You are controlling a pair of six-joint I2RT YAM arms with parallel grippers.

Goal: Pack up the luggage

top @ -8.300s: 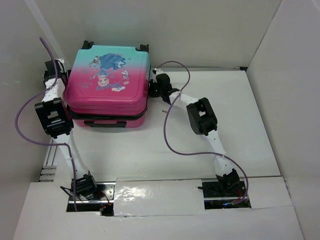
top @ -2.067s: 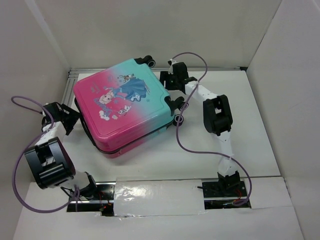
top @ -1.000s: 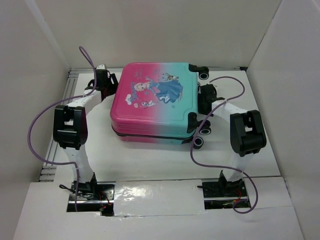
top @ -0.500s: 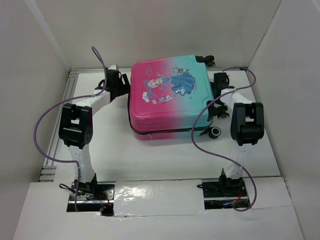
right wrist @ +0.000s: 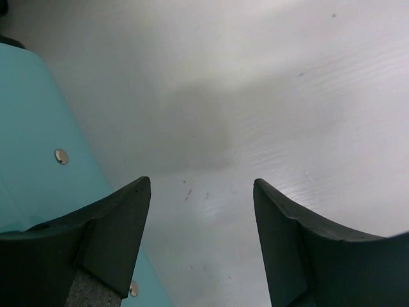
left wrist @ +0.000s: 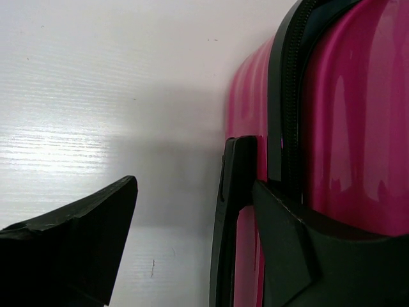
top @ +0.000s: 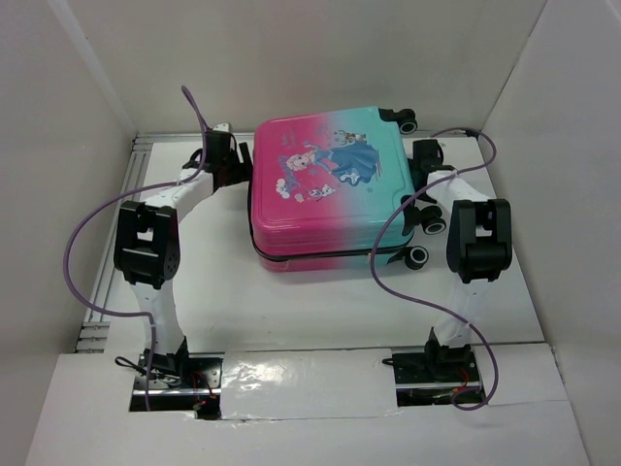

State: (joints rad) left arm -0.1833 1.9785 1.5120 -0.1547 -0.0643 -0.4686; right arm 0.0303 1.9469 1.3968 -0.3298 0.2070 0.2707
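The luggage [top: 325, 184] lies flat and zipped shut at the back of the table, pink end to the left, teal end with the wheels [top: 417, 256] to the right. My left gripper [top: 236, 161] is at its pink side. In the left wrist view that gripper [left wrist: 193, 185] stands open, with the black side handle [left wrist: 233, 211] between its fingers, close against the right finger [left wrist: 287, 243]. My right gripper [top: 425, 155] is at the teal side by the wheels. The right wrist view shows it [right wrist: 201, 180] open over bare table, the teal shell [right wrist: 38, 160] just beside its left finger.
White walls close in the table at the back and on both sides. A metal rail [top: 107, 291] runs along the left edge. Purple cables loop off both arms; the right one [top: 383, 243] hangs across the luggage's front right corner.
Over the last second the luggage slid right and toward the back wall, with both arms following it. In the last half second nothing visibly moved.
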